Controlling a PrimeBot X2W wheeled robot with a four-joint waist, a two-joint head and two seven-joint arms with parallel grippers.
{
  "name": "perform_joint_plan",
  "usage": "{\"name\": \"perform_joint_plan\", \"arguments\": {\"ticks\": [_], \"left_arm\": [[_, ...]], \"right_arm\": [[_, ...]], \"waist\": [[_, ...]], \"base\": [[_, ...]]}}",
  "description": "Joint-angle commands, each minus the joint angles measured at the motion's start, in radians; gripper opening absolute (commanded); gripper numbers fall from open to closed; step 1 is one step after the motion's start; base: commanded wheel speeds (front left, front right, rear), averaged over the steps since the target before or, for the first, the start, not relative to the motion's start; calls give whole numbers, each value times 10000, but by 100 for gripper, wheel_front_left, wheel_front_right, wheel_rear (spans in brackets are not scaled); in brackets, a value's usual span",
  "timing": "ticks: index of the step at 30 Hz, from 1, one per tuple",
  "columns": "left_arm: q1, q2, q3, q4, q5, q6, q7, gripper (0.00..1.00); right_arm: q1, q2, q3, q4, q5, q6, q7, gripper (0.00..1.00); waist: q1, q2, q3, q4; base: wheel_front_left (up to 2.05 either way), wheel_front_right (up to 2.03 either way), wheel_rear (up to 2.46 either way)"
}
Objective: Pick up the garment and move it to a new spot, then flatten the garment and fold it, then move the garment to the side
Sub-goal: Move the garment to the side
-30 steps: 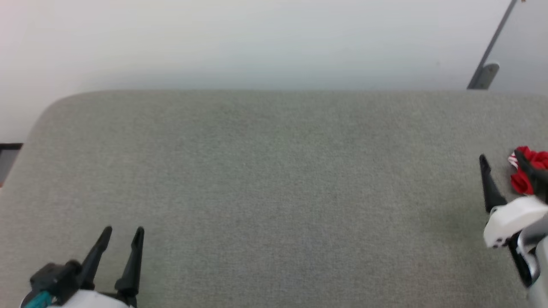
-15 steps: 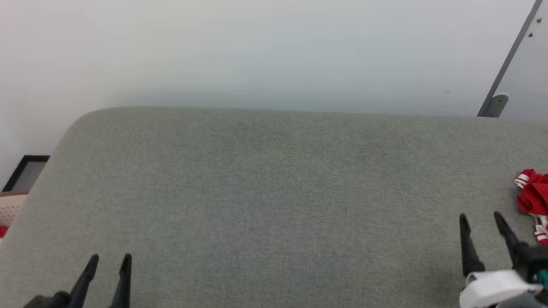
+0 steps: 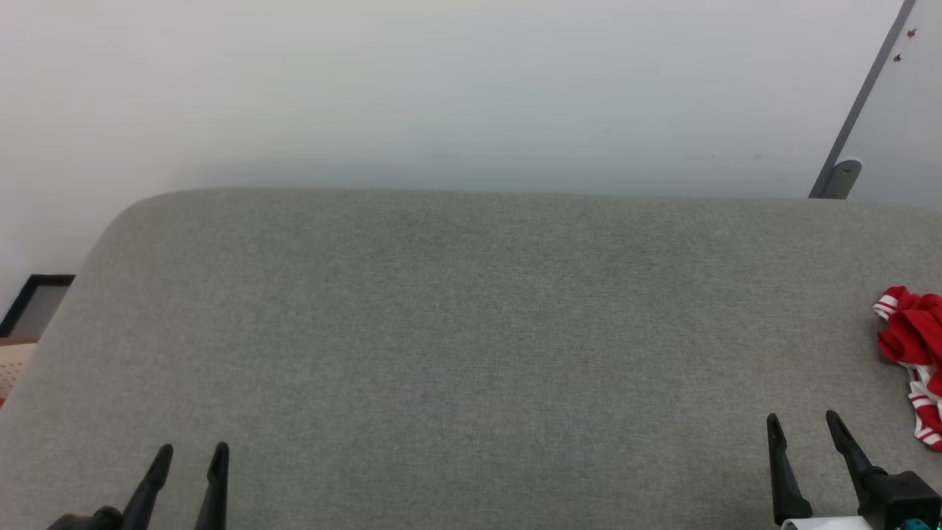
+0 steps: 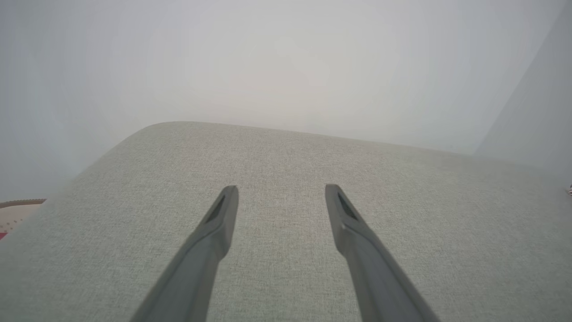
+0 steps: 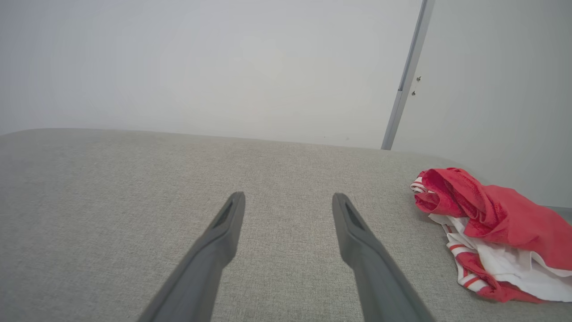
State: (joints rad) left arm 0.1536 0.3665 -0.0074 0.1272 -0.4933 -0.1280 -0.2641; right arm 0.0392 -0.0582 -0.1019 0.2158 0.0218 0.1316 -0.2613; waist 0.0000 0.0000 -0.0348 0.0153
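Note:
The garment (image 3: 912, 346) lies crumpled on the grey fabric table (image 3: 471, 331) at its far right side, red with white cloth and red-white striped trim showing; its lettering is hidden in the folds. In the right wrist view the garment (image 5: 491, 228) sits to the right of my fingers, apart from them. My right gripper (image 3: 802, 419) is open and holds nothing, just left of and nearer than the garment. At the table's near left, my left gripper (image 3: 190, 450) is open with nothing between its fingers (image 4: 223, 214).
A beige perforated basket (image 3: 13, 364) with a bit of red peeks past the table's left edge, next to a dark frame (image 3: 37, 302) on the floor. A grey metal post (image 3: 857, 103) rises behind the table's far right corner. A pale wall stands behind.
My right gripper has drawn back from the garment toward the near edge, open and with nothing in it. The head camera has shifted, so the table sits lower in the picture.

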Motion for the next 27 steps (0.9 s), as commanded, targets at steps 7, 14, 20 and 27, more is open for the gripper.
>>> {"name": "perform_joint_plan", "arguments": {"ticks": [7, 14, 20, 27], "left_arm": [[97, -12, -39, -23, -113, -31, 5, 100], [47, -45, -73, -30, -183, -31, 6, 100], [26, -68, -92, -17, -201, -31, 6, 100], [53, -105, -80, -56, -209, -31, 6, 100]], "right_arm": [[163, 63, 120, -221, -150, -20, -45, 100], [212, 81, 194, -324, -227, -20, -45, 100], [239, 87, 205, -363, -203, -20, -45, 100], [271, 89, 206, -377, -148, -20, -45, 100]], "waist": [[0, 0, -14, -57], [0, 0, -31, -25], [0, 0, -41, 19], [0, 0, -35, 66]], "base": [[0, 0, 0], [0, 0, 0], [0, 0, 0], [0, 0, 0]]}}
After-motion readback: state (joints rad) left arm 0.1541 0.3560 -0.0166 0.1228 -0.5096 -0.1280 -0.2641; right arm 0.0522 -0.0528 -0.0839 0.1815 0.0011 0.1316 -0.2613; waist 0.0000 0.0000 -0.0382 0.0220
